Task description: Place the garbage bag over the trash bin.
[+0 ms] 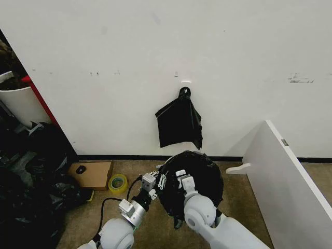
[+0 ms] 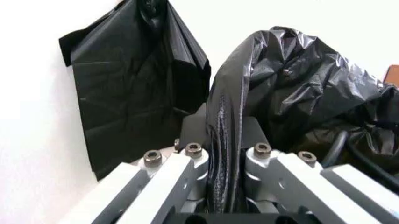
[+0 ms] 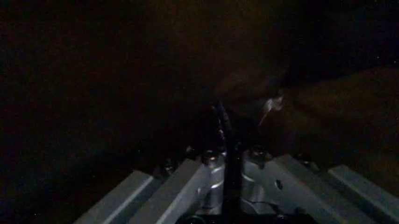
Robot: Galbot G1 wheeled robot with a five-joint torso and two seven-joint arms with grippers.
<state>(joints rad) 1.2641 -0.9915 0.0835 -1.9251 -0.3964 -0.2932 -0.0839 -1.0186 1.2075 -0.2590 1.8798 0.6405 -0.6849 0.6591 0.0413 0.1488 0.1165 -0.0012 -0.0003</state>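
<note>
The garbage bag (image 1: 199,168) is a glossy, crinkled black mound on the floor by the wall, low in the middle of the head view. The trash bin is hidden beneath it. My left gripper (image 1: 157,180) sits at the bag's left edge. In the left wrist view it (image 2: 225,154) is shut on a thin fold of the black plastic (image 2: 299,93). My right gripper (image 1: 182,179) is down inside the bag. The dark right wrist view shows this gripper (image 3: 227,154) closed on a thin sheet of plastic.
A flat black bunch (image 1: 179,122) hangs from a wall hook just above the bag. A white board (image 1: 288,176) leans at the right. To the left are a cardboard piece (image 1: 93,174), a yellow tape roll (image 1: 118,183), dark stuffed sacks (image 1: 31,171) and a white tub (image 1: 21,104).
</note>
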